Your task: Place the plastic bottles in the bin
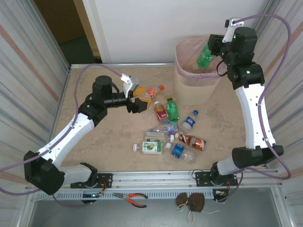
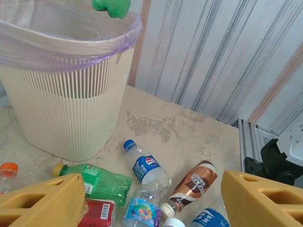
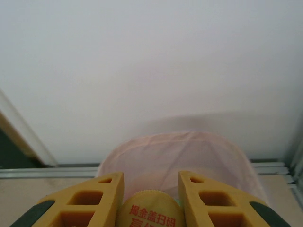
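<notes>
Right gripper [image 3: 150, 187] is clamping the green bottle [image 1: 205, 56] at its neck, the fingers [image 3: 85, 203] pressing close on either side of the yellow cap [image 3: 150, 210]. The bottle is hanging tilted over the mouth of the bin [image 1: 194, 92]; its base is showing above the rim of the pink bag [image 2: 71, 47] in the left wrist view; it is not yet inside. The bin is standing upright at the far right of the table [image 1: 94, 80], near the back wall; the right wrist is occupying the space over its right rim.

Left gripper [image 1: 141, 98] is hovering at the left edge of the bottle cluster, jaws standing wide apart and gripping nothing; an orange-capped bottle [image 1: 154, 92] is lying just beside it, outside the finger gap in the wrist view.

The other bottles are lying loose at mid-table, between the left gripper and the bin:
- a red-labelled bottle [image 1: 161, 112] and a second green bottle [image 1: 172, 109] are lying side by side;
- a blue-capped clear bottle [image 1: 190, 120] is pointing toward the bin;
- a crushed clear bottle [image 1: 165, 127], a brown bottle [image 1: 191, 141] and a blue-labelled bottle [image 1: 180, 151] are crowding together, some touching;
- a green-labelled bottle [image 1: 150, 147] is lying among those nearest the arm bases.

Red-handled pliers [image 1: 132, 197] and a brown pouch [image 1: 191, 201] are lying on the ledge in front of the arm bases, well apart from the bottles.
</notes>
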{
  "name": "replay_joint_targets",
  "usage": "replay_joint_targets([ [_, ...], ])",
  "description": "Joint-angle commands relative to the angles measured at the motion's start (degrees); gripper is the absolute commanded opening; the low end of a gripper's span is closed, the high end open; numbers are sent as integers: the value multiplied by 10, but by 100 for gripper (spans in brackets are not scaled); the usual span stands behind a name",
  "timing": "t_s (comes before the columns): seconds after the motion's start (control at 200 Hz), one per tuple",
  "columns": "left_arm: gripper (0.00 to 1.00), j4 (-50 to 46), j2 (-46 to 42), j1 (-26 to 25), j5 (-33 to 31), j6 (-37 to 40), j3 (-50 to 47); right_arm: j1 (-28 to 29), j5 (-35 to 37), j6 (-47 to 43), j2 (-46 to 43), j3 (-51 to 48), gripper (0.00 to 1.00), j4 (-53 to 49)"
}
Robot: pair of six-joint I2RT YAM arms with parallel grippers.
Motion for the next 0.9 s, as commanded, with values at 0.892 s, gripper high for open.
replay_joint_targets([
  [0.892,76,-8,-19,-3,-21,1,-18,-35,36,-63,348,263,26,-356],
])
